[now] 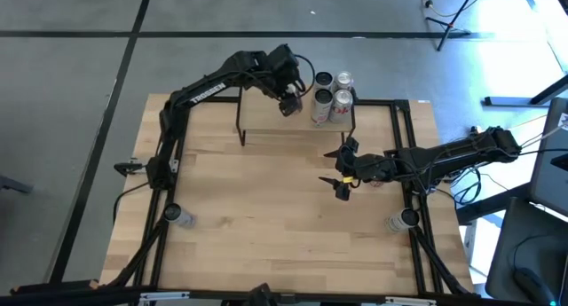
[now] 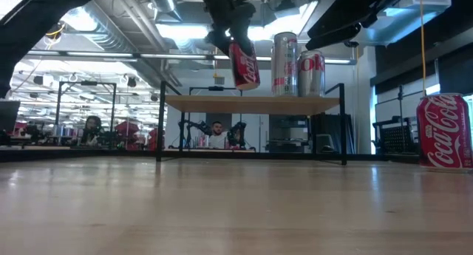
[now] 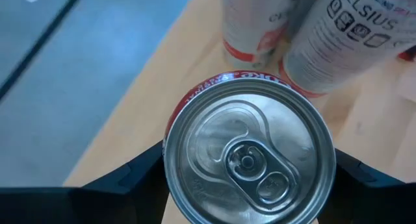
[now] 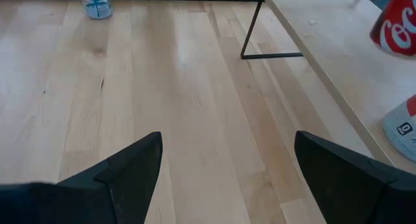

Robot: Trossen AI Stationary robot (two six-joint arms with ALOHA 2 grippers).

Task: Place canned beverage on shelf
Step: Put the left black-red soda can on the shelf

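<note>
My left gripper [image 1: 288,100] is shut on a red Coca-Cola can [image 2: 244,63] and holds it just above the left part of the shelf [image 2: 251,103], a light-wood board on thin black legs at the table's far side. Several other cans [image 1: 332,100] stand on the shelf's right part, right of the held can. They also show in the left wrist view [image 3: 338,36]. My right gripper [image 1: 342,175] is open and empty over the table, near of the shelf. It also shows in the right wrist view [image 4: 224,178]. My left gripper pinches the red can between its two fingers [image 3: 140,175], one on each side of the can's wall just below the top rim [image 3: 170,143]. The fingers come from above, pointing down. The can hangs below them, slightly tilted, its bottom [image 2: 247,85] just clear of the shelf board.
Another Coca-Cola can [image 2: 445,131] stands on the table at the right. A light-coloured can sits near the table's left edge. The shelf's left part [image 1: 266,111] is bare wood. The table's near half is bare wood [image 1: 266,235].
</note>
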